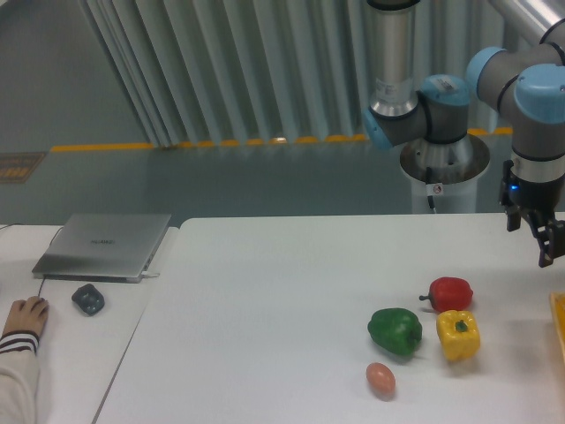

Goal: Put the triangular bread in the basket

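Note:
The triangular bread does not show in this view. The basket [560, 325] appears only as a narrow orange-yellow strip at the right edge of the table. My gripper [549, 247] hangs at the far right, above and a little left of that strip, well above the table top. Part of it is cut off by the frame edge. Two dark fingers point down, spread apart, and I see nothing held beneath them. The jaws are open.
A red pepper [451, 292], a yellow bell pepper [457, 335], a green pepper [395, 330] and a small tan egg [380, 378] sit right of centre. On the left side table are a closed laptop [104, 245], a dark mouse [88, 299] and a person's hand [24, 315].

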`<state>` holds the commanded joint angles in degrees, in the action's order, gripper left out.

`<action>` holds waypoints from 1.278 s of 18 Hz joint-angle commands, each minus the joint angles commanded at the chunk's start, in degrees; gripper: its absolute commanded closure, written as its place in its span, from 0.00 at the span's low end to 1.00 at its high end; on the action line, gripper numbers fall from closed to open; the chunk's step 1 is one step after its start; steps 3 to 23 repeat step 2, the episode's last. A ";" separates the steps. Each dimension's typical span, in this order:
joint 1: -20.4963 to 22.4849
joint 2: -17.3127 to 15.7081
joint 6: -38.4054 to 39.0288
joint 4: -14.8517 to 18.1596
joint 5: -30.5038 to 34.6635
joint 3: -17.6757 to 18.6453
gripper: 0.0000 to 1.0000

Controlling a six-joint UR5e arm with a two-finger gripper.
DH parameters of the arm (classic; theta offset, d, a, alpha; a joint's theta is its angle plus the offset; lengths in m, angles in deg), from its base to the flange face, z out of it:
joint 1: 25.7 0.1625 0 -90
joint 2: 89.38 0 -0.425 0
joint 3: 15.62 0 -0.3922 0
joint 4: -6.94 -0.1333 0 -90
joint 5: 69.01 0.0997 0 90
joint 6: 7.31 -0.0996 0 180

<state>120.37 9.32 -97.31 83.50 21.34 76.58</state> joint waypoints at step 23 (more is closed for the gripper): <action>0.00 0.00 0.00 0.00 -0.09 0.00 0.00</action>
